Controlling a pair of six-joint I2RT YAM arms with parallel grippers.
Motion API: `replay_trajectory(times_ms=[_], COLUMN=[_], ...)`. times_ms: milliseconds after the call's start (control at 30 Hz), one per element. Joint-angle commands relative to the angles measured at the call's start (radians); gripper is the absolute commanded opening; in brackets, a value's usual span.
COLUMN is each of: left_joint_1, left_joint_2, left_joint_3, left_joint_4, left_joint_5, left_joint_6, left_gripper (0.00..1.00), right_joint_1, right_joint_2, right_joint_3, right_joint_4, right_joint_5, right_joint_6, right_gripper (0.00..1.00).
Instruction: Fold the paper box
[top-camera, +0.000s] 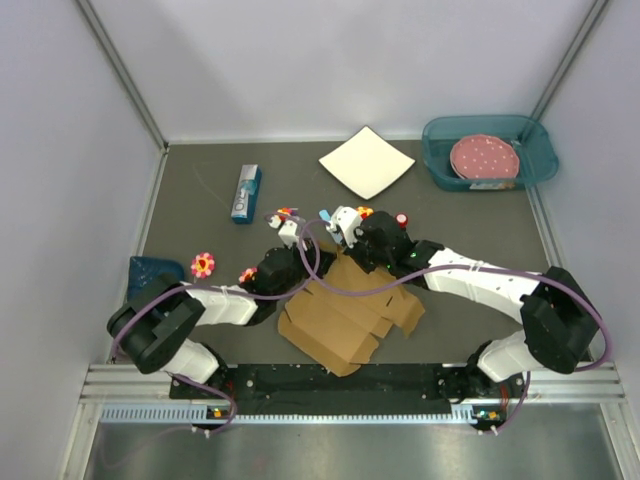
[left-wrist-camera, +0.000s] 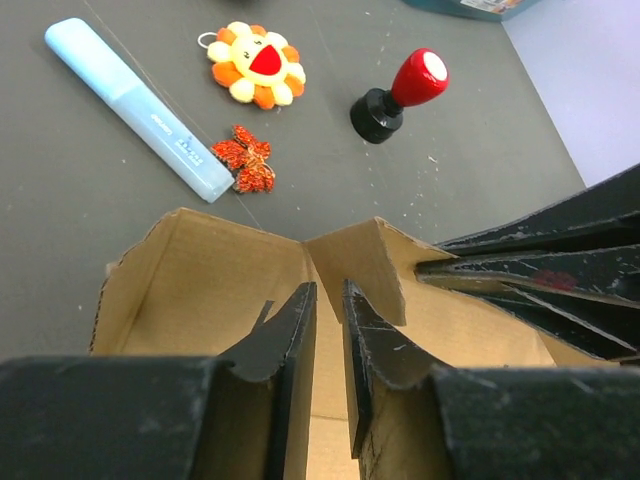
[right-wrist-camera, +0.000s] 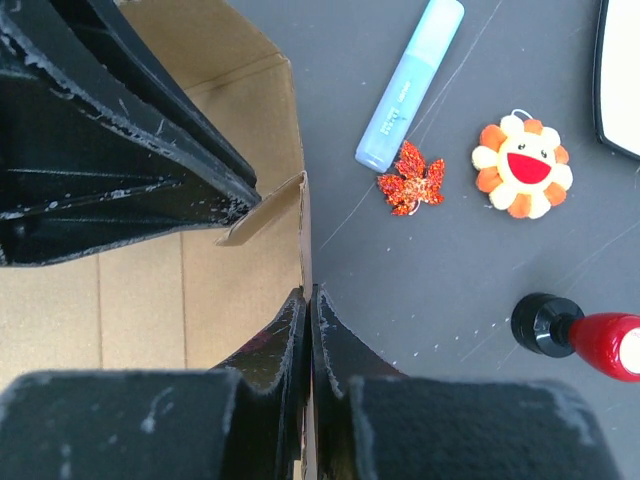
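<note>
The paper box (top-camera: 345, 320) is brown cardboard lying between the two arm bases, its far end folded up into walls. In the left wrist view my left gripper (left-wrist-camera: 330, 290) hangs over the box's inside corner (left-wrist-camera: 305, 245). Its jaws stand a narrow gap apart with only the cardboard floor showing between them, and a small flap (left-wrist-camera: 375, 265) stands just past the fingertips. My right gripper (right-wrist-camera: 310, 295) is shut on the top edge of the upright end wall (right-wrist-camera: 300, 230). The left gripper's fingers (right-wrist-camera: 120, 150) reach into the box beside it.
Just beyond the box lie a light blue highlighter (left-wrist-camera: 135, 105), a sunflower toy (left-wrist-camera: 255, 65), a red glitter leaf (left-wrist-camera: 245, 158) and a red-topped stamp (left-wrist-camera: 400, 95). Farther back are a white square sheet (top-camera: 366, 162), a small blue carton (top-camera: 246, 193) and a teal bin (top-camera: 530, 165) holding a pink disc.
</note>
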Motion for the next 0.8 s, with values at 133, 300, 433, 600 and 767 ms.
replay_trajectory(times_ms=[133,300,433,600,767], left_joint_1=[-0.008,-0.009,-0.009,-0.008,-0.009], left_joint_2=[-0.168,-0.425,-0.599,-0.602,-0.493], left_joint_3=[-0.076,-0.138,-0.162,-0.161,-0.146], left_joint_4=[0.003,-0.281,-0.447,-0.602,-0.61], left_joint_5=[-0.108,-0.278,-0.279,-0.205,-0.141], left_joint_6=[0.032,0.04,0.081,0.104,0.089], left_gripper=[0.34,0.47,0.51,0.52,0.52], right_joint_1=[0.02,0.02,0.022,0.022,0.023], right_joint_2=[-0.008,-0.023,-0.017,-0.008,0.003], right_joint_3=[0.037,0.029,0.026,0.028,0.04], right_joint_4=[0.021,0.014,0.021,0.025,0.004], right_joint_5=[0.029,0.034,0.032,0.02,0.017], right_joint_6=[0.003,-0.002,0.003,0.009,0.029], right_gripper=[0.0,0.0,0.0,0.0,0.0])
